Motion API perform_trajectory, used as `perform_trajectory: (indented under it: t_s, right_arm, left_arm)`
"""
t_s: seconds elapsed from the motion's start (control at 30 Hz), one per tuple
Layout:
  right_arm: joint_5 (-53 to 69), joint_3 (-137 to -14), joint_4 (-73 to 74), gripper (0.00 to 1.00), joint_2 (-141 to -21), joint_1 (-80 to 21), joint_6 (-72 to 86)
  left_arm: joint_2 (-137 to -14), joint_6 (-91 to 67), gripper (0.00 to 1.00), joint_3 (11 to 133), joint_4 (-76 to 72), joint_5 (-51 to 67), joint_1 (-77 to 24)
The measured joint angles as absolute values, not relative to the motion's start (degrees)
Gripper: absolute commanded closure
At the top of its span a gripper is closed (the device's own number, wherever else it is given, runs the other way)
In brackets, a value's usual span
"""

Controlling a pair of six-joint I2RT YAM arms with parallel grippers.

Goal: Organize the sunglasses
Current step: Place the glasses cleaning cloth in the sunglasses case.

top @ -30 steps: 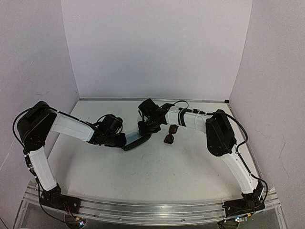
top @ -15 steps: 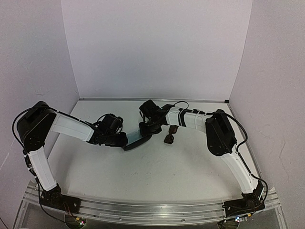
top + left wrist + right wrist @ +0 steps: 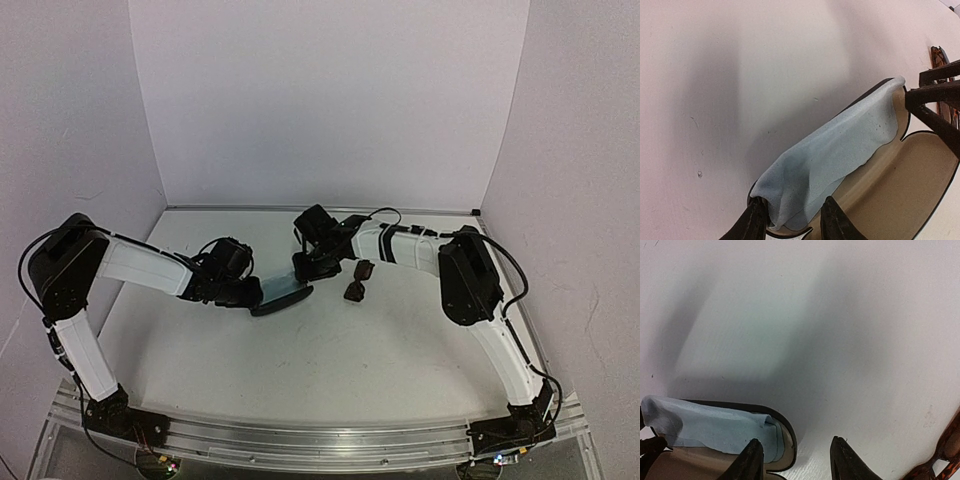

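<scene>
The left jaws stand partly apart astride one end of the cloth [image 3: 830, 160]. Their fingers [image 3: 751, 225] rest against its bunched folds, and whether they pinch it cannot be told. The cloth drapes over the rim of the open case [image 3: 900, 190]. The right jaws are half open over the case's other end, its rim between the fingers [image 3: 751, 462], and they grip nothing. The sunglasses [image 3: 354, 281] lie on the worktop [image 3: 330, 370] just right of the case and the right jaws, nearer the far edge than the near one.
</scene>
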State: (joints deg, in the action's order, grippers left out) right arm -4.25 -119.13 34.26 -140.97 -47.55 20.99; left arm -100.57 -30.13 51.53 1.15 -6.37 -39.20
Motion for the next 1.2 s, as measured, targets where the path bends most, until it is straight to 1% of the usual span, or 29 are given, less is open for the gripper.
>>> perform_trajectory:
  t_s: [0.27,1.2]
  right_arm:
    - [-5.0,-116.9,33.8,0.53,-137.9,-47.5,21.0]
    - [-5.5,-112.4,31.6,0.54,-135.2,-47.5,21.0]
  left_arm:
    - [-98.9,-30.1,0.62,50.9,2.1,-7.7,-39.2]
    - [-95.3,-31.5,0.59,49.0,3.6,-10.7,-39.2]
